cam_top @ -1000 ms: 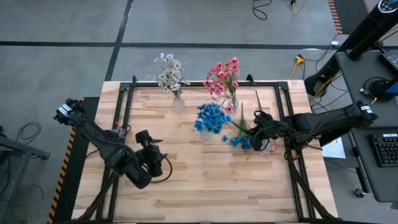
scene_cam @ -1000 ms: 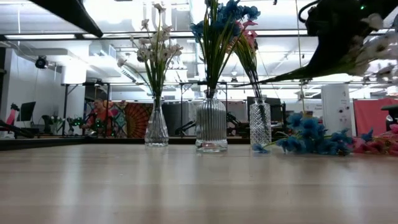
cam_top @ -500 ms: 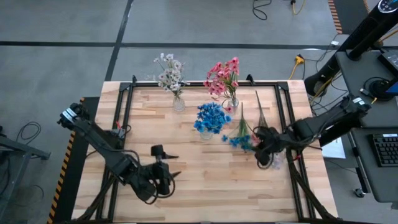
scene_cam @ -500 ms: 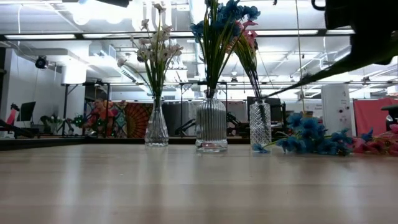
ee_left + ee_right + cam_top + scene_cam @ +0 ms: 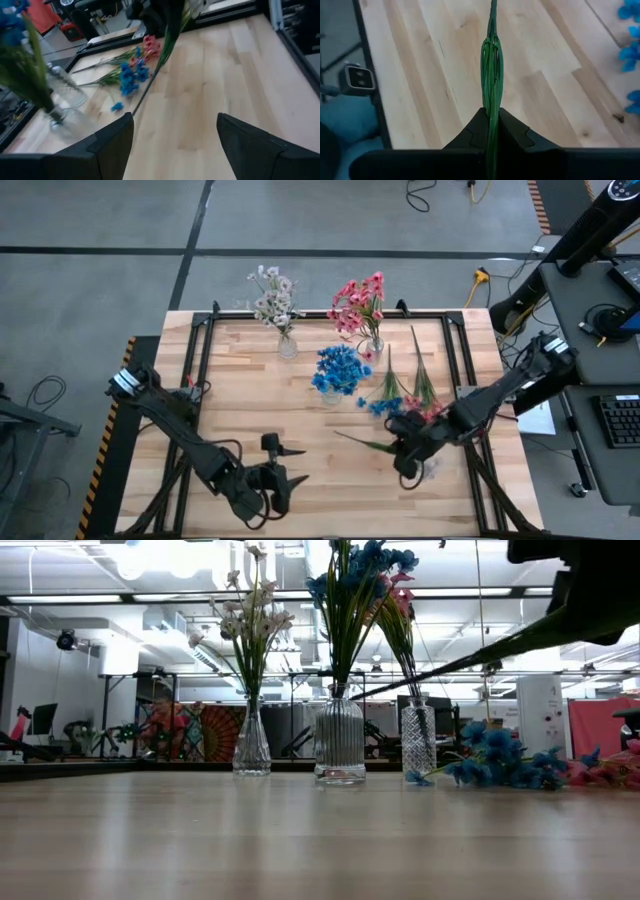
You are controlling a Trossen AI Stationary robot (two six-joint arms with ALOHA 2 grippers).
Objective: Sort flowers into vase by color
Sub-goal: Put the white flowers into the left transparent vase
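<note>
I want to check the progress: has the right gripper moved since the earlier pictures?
Yes. In the high view the right gripper, shut on a green stem, has moved away from the pink flower vase, toward the table's front edge.

A: Beyond the wooden table?
B: Grey floor, yellow cable, keyboard on a side desk.
A: Low view?
B: Fluorescent ceiling lights, patterned orange hanging, red partition.
</note>
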